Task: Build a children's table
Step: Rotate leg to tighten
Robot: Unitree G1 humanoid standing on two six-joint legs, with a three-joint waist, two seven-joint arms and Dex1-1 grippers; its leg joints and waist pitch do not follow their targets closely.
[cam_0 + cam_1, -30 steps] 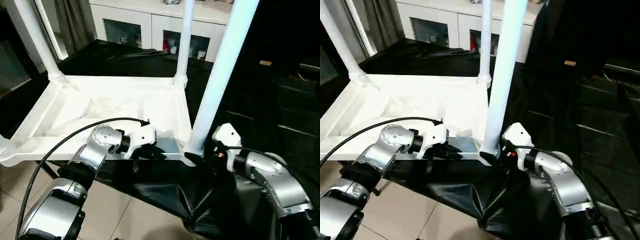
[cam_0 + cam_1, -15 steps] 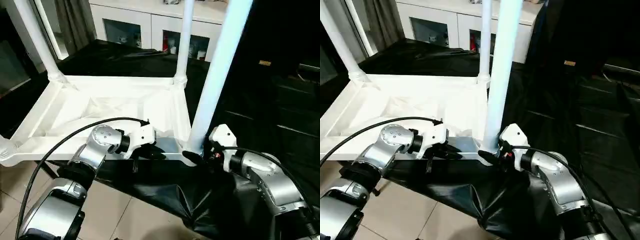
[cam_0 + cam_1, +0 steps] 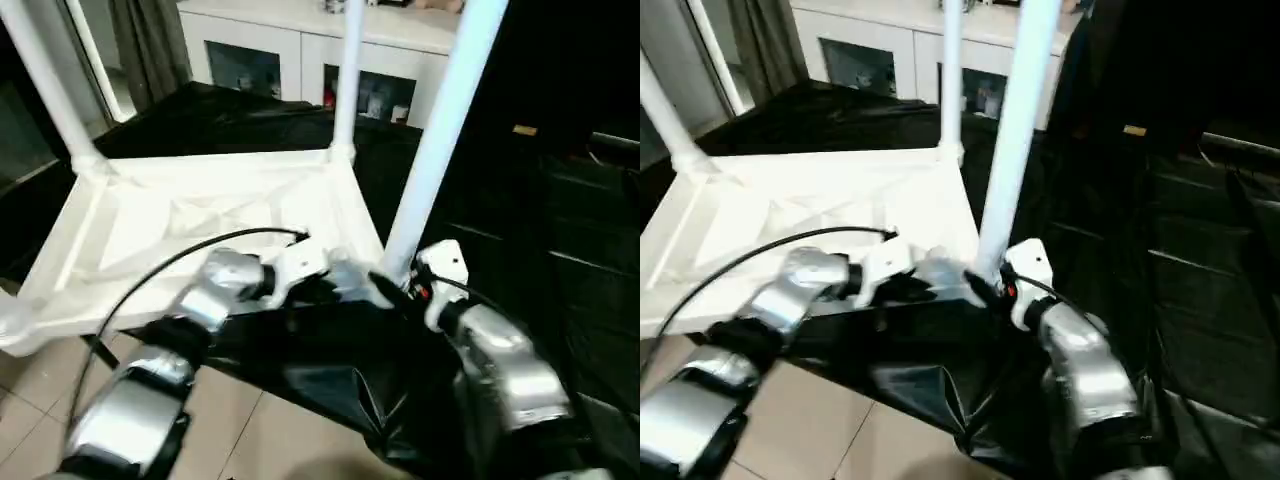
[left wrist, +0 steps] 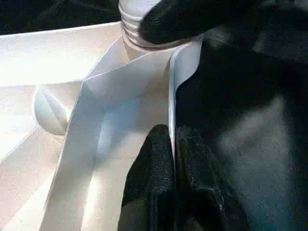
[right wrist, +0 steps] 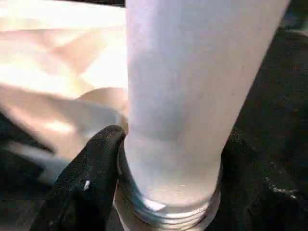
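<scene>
White ribbed plastic tabletop (image 3: 200, 225) lies upside down on black sheeting (image 3: 330, 370), three tubular legs seated; right gripper (image 5: 159, 192) clamps the near-corner white leg (image 3: 440, 120), left gripper (image 4: 174, 159) pinches the rim; fourth corner partly seen.

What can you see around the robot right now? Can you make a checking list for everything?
Surface: black sheet under the work, hanging crumpled at the near edge.
Job's things: white table top lies upside down, ribs showing. Near right leg stands in its corner socket; far right leg and far left leg stand too.
Clutter: nothing seen.
Grippers: left gripper pinches the top's thin edge; right gripper closed round the near right leg's threaded base.
Cables: black cable loops over the left arm; another over the right.
Surroundings: white cabinet with glass doors behind, curtain, tiled floor.
</scene>
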